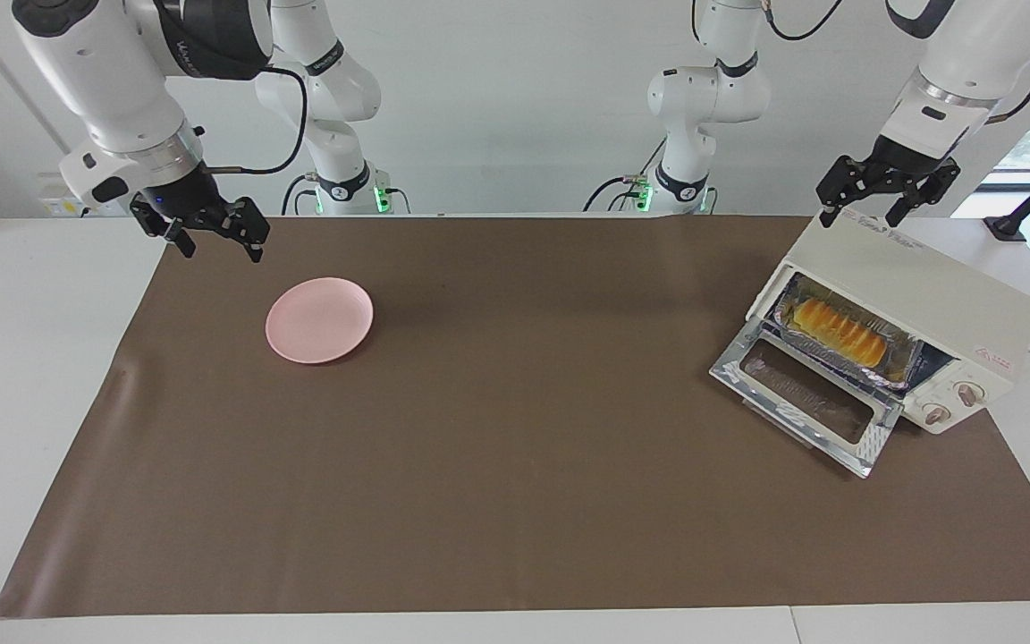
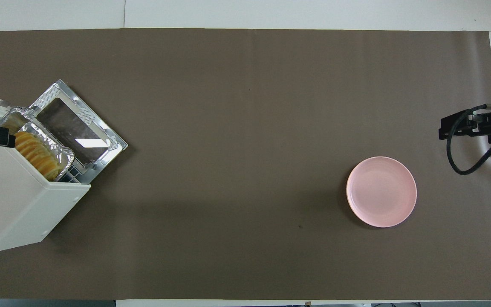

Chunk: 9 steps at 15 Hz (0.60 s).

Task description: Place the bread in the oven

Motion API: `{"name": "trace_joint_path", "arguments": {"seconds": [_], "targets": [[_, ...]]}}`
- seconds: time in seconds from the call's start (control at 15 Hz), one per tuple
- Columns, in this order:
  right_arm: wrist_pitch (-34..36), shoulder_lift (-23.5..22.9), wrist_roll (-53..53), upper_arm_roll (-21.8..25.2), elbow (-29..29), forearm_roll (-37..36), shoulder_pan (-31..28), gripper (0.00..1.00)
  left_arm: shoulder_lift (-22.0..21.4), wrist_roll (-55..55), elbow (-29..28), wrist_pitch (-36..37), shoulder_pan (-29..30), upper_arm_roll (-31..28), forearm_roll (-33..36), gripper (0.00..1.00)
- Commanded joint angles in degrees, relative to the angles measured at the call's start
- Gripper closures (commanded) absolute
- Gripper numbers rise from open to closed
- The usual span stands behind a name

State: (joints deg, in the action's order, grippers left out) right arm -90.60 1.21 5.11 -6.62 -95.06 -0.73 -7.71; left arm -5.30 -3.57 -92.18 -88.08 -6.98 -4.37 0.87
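I've got the L gripper [image 1: 883, 199] up in the air over the top of the oven [image 1: 917, 295], fingers spread, nothing in it, not touching the oven. R gripper [image 1: 208, 234] hangs over the edge of the brown mat [image 1: 515, 501] at the R arm's end, near the plate [image 1: 319, 319]; fingers spread too, empty, arm just waiting. Plate is pink, bare, flat on the mat, a bit nearer in than the R gripper's spot. Oven sits angled at the L arm's end, partly on the mat. Bread [image 1: 840, 327] is in a foil tray [image 1: 898, 368] inside the oven mouth, tray's front rim poking out slightly. Farther out, the oven door [image 1: 801, 398] is dropped fully open, lying in front of the tray. Two knobs on the oven front.
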Motion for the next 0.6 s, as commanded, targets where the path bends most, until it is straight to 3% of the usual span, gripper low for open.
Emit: {"name": "trace_joint_path", "arguments": {"seconds": [0.0,0.53], "targets": [[0.51,0.90,-1.50,-0.33,-0.65,0.38,-0.64,0.00,-0.42,-0.83,0.42,0.89,1.79,1.21,-0.51,0.00],[0.51,0.90,-1.50,-0.33,-0.65,0.38,-0.55,0.00,0.20,-0.91,0.86,1.86,1.79,1.21,-3.07,0.00]]}}
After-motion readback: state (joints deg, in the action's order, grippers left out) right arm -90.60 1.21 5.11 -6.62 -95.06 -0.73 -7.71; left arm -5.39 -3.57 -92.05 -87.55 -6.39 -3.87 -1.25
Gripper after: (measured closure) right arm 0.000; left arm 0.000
